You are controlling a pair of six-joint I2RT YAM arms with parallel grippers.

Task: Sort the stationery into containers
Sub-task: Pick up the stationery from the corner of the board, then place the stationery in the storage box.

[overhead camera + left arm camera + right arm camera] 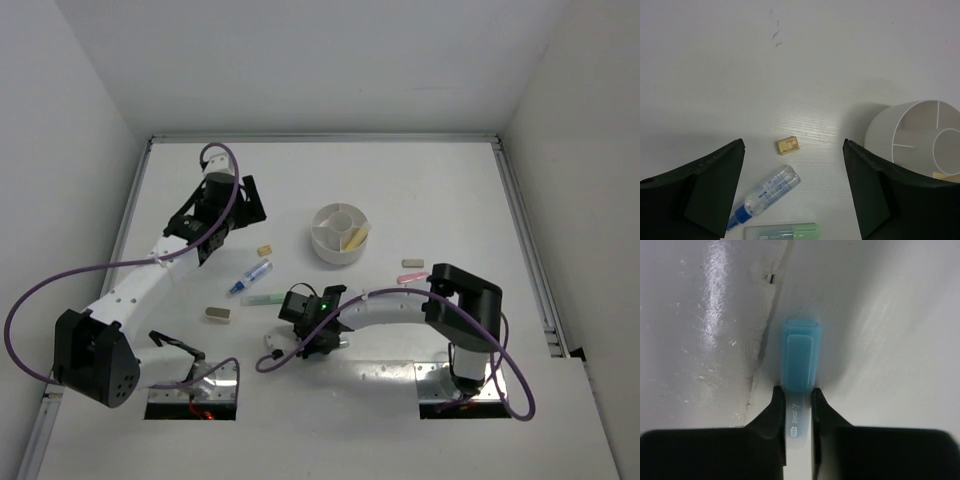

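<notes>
At lower centre, right claw (798,393) clamps a light-blue marker (800,352), left claw (793,145) gapes; round white bowl (320,243) holds one yellow piece (357,237).

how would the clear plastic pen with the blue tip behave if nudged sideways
The clear plastic pen with the blue tip looks round-barrelled and lies flat, so it would probably roll. Its glossy hard shell likely stays stiff but may be slippery to pinch.
</notes>
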